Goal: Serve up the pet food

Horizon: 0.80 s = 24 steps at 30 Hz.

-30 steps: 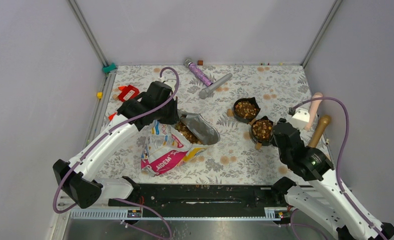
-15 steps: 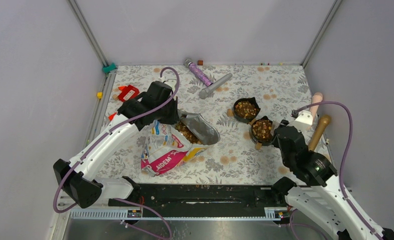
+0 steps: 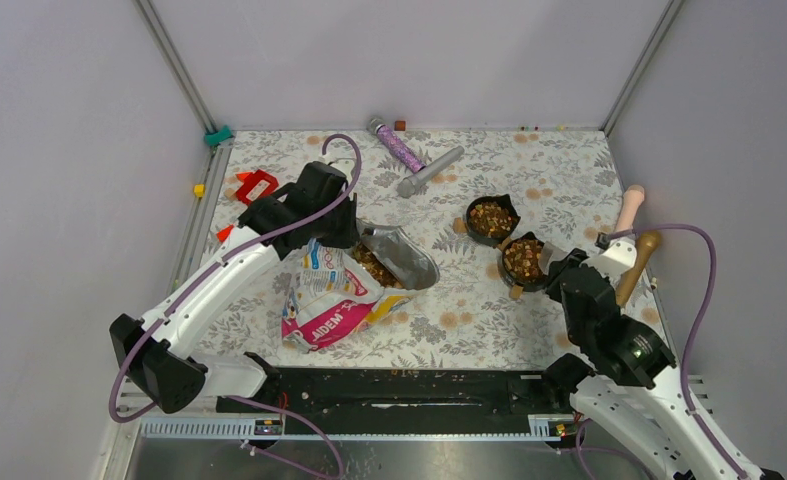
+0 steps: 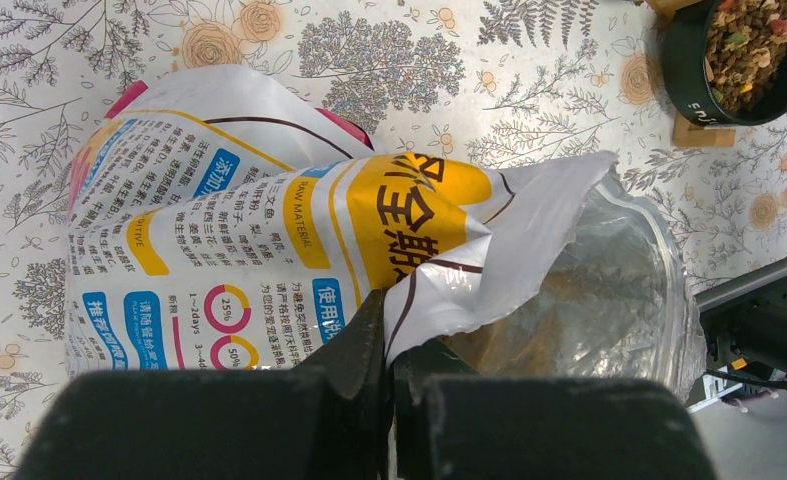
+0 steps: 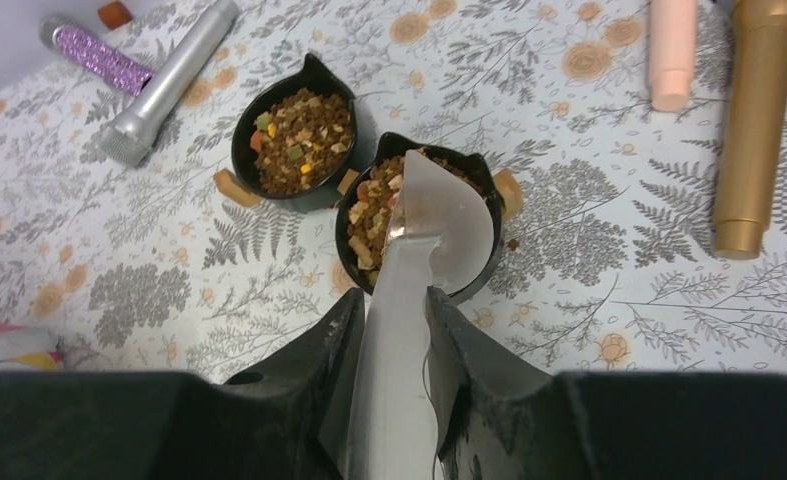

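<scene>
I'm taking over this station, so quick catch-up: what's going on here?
The left gripper is shut on the torn rim of the printed food bag, holding its mouth open on the floral mat. The right gripper grips a translucent plastic scoop whose blade sits over the nearer black bowl. Both that bowl and the farther black bowl hold pet food, so serving looks well along.

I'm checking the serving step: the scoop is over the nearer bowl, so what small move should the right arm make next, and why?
Probably lift the scoop clear of the nearer bowl and draw it back. Its blade looks bare, pet food fills that bowl and the far bowl, and the right gripper grips the handle; the left gripper holds the bag.
</scene>
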Available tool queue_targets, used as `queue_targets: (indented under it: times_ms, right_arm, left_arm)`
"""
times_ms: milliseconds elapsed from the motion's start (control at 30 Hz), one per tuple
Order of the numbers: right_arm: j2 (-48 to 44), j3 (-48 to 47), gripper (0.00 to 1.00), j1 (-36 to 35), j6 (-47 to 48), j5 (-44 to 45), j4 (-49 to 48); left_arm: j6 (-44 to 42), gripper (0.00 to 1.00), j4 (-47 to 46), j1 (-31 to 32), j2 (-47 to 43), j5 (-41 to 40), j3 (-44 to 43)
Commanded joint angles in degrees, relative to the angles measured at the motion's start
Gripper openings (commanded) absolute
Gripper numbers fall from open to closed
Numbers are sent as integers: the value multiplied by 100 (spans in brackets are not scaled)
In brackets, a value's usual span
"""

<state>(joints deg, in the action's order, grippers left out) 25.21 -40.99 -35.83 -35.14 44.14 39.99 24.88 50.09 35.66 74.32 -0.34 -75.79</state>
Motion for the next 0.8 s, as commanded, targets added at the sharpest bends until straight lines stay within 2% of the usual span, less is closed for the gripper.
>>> queue_targets:
  times_ms: [0, 133, 367, 600, 767]
  right_arm:
    - [110, -209, 0, 28, -77, -393, -74]
    - [-373, -43, 0, 26, -711, -774, -491]
    - [-1134, 1041, 2, 27, -2241, -2055, -1744]
    - [-669, 2053, 4, 26, -3104, -3124, -2815]
    - [-116, 2573, 7, 31, -3337, -3420, -3289]
  left_arm:
    - [16, 0, -164, 29, -9, 60, -154]
    - [12, 0, -158, 28, -85, -131, -149]
    - [31, 0, -169, 28, -163, -128, -153]
    - [43, 0, -166, 24, -214, -196, -149]
    - [42, 0, -167, 26, -246, -238, -153]
